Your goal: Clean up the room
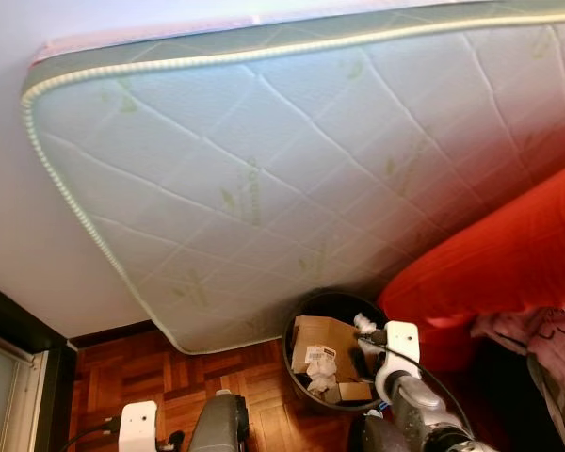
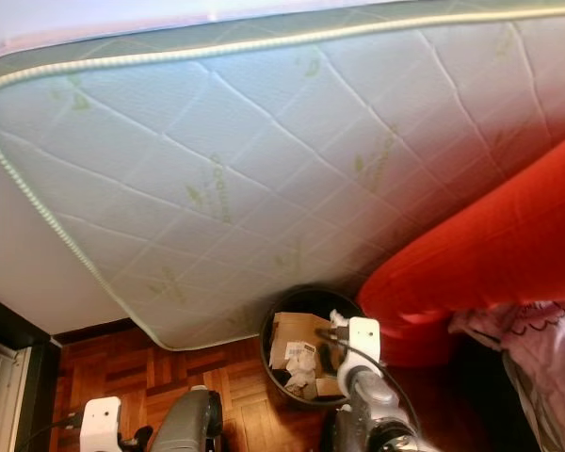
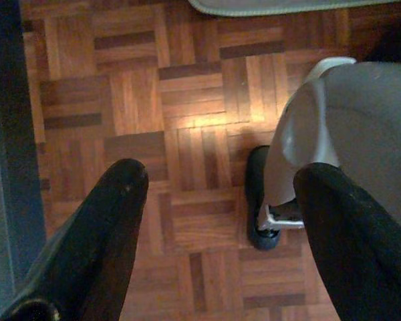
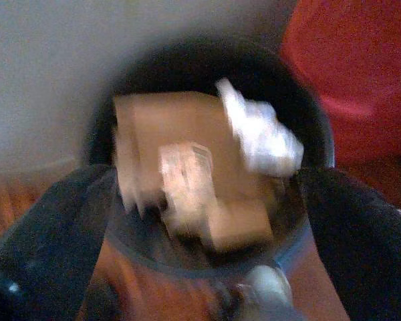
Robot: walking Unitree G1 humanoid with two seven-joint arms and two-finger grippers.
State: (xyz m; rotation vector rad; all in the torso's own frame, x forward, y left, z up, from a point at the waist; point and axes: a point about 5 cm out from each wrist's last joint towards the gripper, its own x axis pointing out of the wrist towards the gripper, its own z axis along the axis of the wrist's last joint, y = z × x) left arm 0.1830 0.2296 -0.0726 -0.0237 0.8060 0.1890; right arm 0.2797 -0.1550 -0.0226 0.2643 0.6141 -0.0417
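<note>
— Two eye views came first; what did you have in front of you there?

— You had a black bin [image 1: 331, 350] on the parquet floor [image 1: 169, 377], standing at the foot of a quilted mattress [image 1: 264, 169] that leaned on the wall. Inside lay a cardboard box [image 1: 322, 344] and crumpled white paper [image 1: 364, 325], so I judge it was the place where the room's rubbish was meant to go. Your right gripper [image 4: 207, 221] was held just over its rim, I think for dropping something in or just after it.

— What stood around it?

— A red cushion [image 1: 490, 273] pressed close to the bin on your right, and a pink cloth [image 1: 546, 339] lay beyond it. Mattress and cushion left little room, so you could reach the bin only from the front.

— And the left wrist view?

— Your left gripper [image 3: 220, 234] hung idle with its fingers [image 3: 107, 227] wide apart and nothing between them. Below were the parquet, a grey leg of the robot [image 3: 347, 140], and the mattress edge.

— The right wrist view?

— It was blurred. You looked straight down into the bin at the brown box and the white paper [image 4: 260, 134]. The two fingers [image 4: 53, 234] were spread wide, one on each side of the bin's mouth, and I saw nothing held between them.
</note>
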